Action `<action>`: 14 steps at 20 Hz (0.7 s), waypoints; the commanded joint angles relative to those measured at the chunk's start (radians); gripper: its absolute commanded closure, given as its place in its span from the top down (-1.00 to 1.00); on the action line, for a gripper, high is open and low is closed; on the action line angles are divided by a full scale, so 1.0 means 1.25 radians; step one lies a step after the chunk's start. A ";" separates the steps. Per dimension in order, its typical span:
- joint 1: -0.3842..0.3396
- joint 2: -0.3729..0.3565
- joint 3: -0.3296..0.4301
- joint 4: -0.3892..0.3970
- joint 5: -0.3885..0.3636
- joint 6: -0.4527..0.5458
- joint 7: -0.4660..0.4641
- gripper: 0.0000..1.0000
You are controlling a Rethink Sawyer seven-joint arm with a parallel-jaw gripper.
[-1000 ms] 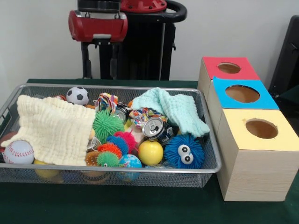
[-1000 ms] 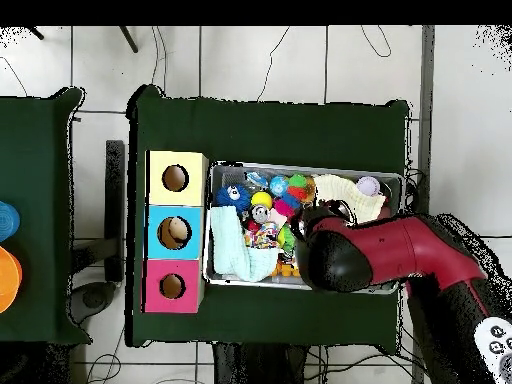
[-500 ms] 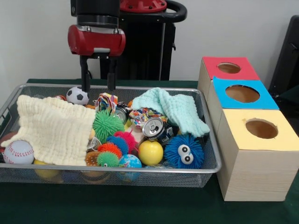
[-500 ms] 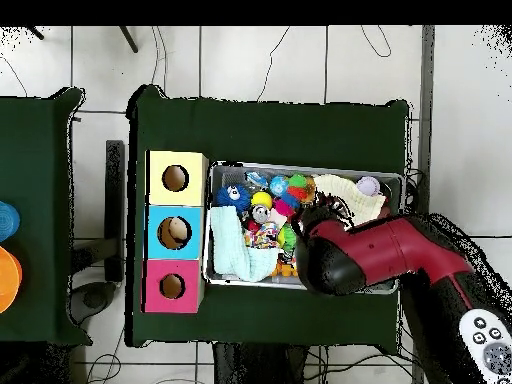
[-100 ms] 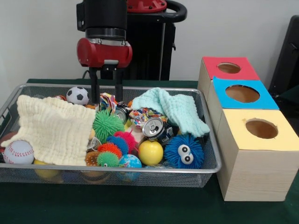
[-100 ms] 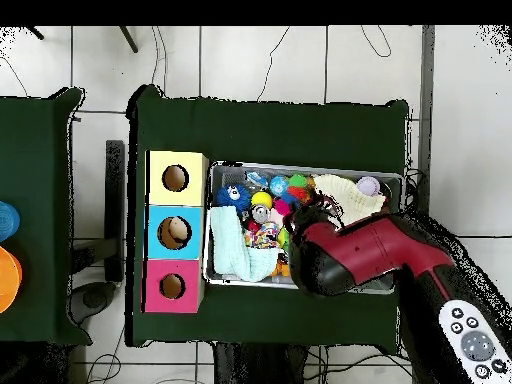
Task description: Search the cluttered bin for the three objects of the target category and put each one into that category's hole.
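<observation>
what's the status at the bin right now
Gripper open, empty, low over multicoloured rope toy. Wire mesh bin packed. Cream cloth covering items.

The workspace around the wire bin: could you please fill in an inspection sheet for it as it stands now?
Surface: dark green cloth on the table.
Job's things: wire bin full of toys; box with red, blue and yellow holes beside it.
Clutter: cream cloth, mint cloth, drink can, soccer ball, baseball, blue googly-eyed ball.
Grippers: gripper open, fingers down at the bin's back, over a colourful rope toy.
Cables: several on the tiled floor.
Surroundings: second green table.
</observation>
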 commanded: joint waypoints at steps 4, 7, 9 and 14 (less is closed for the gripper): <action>0.069 0.025 -0.117 -0.098 -0.125 -0.026 0.045 1.00; 0.093 0.019 -0.149 -0.108 -0.139 -0.004 0.053 1.00; 0.111 0.017 -0.177 -0.118 -0.159 -0.013 0.072 1.00; 0.153 0.021 -0.248 -0.127 -0.191 -0.032 0.124 1.00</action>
